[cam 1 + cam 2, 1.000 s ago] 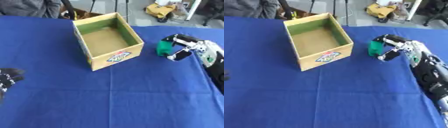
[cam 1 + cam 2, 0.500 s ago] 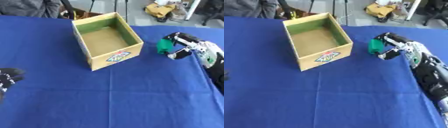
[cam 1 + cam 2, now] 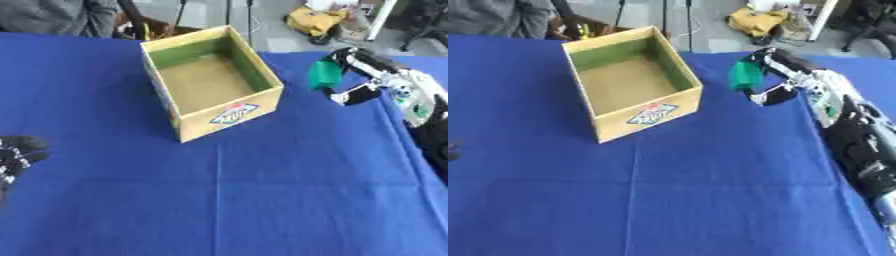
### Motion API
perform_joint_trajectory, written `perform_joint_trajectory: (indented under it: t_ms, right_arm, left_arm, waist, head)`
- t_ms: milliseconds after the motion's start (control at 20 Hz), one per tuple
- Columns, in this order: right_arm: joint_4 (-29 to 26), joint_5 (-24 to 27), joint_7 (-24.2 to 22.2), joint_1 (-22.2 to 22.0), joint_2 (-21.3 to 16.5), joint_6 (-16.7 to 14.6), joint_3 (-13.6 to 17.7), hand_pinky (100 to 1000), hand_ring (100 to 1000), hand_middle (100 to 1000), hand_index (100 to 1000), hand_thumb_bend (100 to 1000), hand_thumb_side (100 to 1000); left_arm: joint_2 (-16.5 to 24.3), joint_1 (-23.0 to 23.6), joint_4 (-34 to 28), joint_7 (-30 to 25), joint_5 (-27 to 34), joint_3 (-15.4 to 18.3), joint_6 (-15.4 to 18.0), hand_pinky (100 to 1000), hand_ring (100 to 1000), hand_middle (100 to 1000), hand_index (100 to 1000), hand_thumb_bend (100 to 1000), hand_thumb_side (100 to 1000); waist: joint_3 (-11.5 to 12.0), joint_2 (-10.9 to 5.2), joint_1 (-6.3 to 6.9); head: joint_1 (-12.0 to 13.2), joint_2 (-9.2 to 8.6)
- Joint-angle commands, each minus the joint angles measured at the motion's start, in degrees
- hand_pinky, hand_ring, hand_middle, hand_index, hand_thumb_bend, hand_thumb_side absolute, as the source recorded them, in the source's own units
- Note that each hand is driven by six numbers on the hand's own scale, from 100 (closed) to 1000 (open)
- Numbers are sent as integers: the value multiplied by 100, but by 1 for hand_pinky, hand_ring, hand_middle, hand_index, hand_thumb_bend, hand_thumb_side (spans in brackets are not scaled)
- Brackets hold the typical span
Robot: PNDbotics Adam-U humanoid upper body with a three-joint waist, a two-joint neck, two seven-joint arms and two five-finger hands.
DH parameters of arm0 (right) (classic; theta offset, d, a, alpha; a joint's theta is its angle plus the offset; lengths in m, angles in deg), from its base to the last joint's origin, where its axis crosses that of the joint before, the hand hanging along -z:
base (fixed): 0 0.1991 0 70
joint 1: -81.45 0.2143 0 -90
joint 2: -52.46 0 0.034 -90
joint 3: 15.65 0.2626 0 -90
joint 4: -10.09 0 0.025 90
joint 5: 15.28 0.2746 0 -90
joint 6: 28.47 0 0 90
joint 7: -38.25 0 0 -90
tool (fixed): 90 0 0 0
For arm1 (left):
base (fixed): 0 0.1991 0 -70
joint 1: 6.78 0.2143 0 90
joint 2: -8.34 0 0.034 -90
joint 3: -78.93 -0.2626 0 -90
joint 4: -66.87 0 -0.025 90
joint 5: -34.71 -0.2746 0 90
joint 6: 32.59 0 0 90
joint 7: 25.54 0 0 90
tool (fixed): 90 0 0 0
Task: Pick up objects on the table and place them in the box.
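An open cardboard box (image 3: pixel 213 83) with a green inner wall and a label on its front stands on the blue table, left of centre at the back. My right hand (image 3: pixel 360 80) is right of the box, lifted above the cloth, its fingers and thumb shut on a small green object (image 3: pixel 325 73). The green object hangs a short way off the box's right wall. My left hand (image 3: pixel 15 155) is held above the cloth at the left edge, low down; its fingers are open and hold nothing.
The blue cloth (image 3: pixel 245 195) covers the whole table in front of the box. Beyond the far edge are a person's grey sleeve (image 3: pixel 52 15), tripod legs and a yellow bag (image 3: pixel 318 21) on the floor.
My right hand has carried the green object up and a little left, toward the box. The left hand has stayed put.
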Motion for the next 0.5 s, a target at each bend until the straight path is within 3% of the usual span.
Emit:
perform_joint_trajectory:
  t_ms: [50, 500]
  right_arm:
    - [-375, 194, -69, 265, -163, -25, -31, 609, 617, 222, 317, 110, 100]
    - [-298, 212, -494, 923, 437, -6, -258, 614, 621, 227, 327, 100, 100]
  left_arm:
    - [54, -41, -94, 17, 18, 29, 3, 832, 789, 595, 670, 419, 1000]
    - [-5, -45, -86, -39, 35, -33, -14, 832, 789, 594, 670, 422, 1000]
  waist:
    - [0, -156, 25]
    - [196, -258, 6]
  head:
    - [-7, -10]
    - [-94, -50]
